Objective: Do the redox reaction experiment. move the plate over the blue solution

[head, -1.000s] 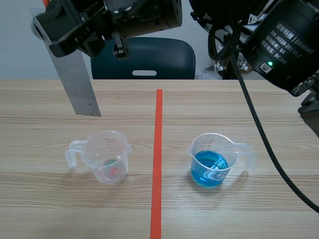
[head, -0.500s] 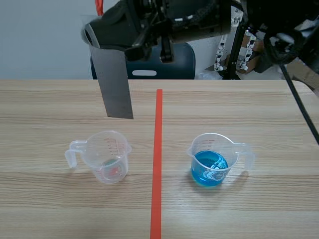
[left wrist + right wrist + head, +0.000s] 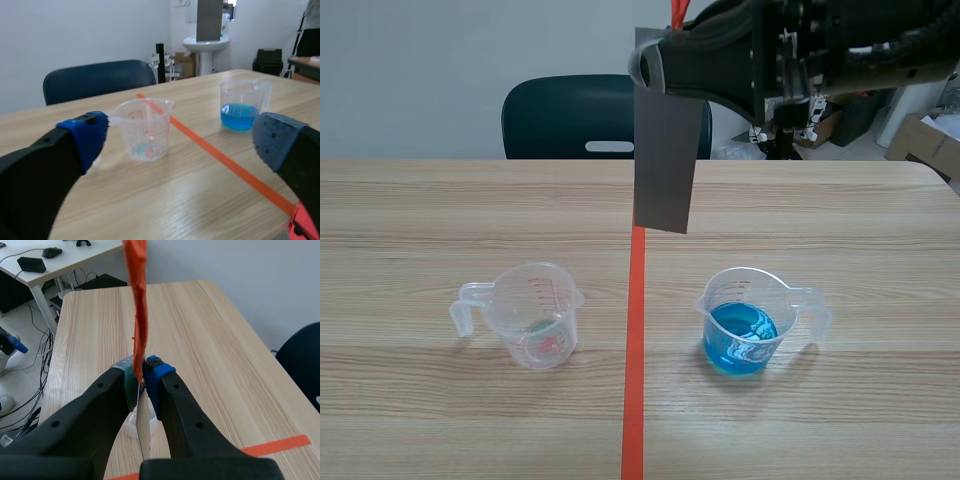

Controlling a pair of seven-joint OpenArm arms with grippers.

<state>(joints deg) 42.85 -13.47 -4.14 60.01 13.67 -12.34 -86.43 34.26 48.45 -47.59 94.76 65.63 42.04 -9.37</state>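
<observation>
The grey plate (image 3: 663, 160) hangs upright, its top edge clamped in the right jaws, at 11 o'clock from the cup of blue solution (image 3: 745, 325). The right arm (image 3: 800, 50) comes in raised from 2 o'clock; the left jaws gape.

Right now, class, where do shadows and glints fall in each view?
Scene view: white glints on the blue solution; its cup throws a faint shadow on the table, handle side; the plate looks evenly grey. Left wrist view: a soft shadow under the clear cup. Right wrist view: the table is evenly lit, no glint visible.
</observation>
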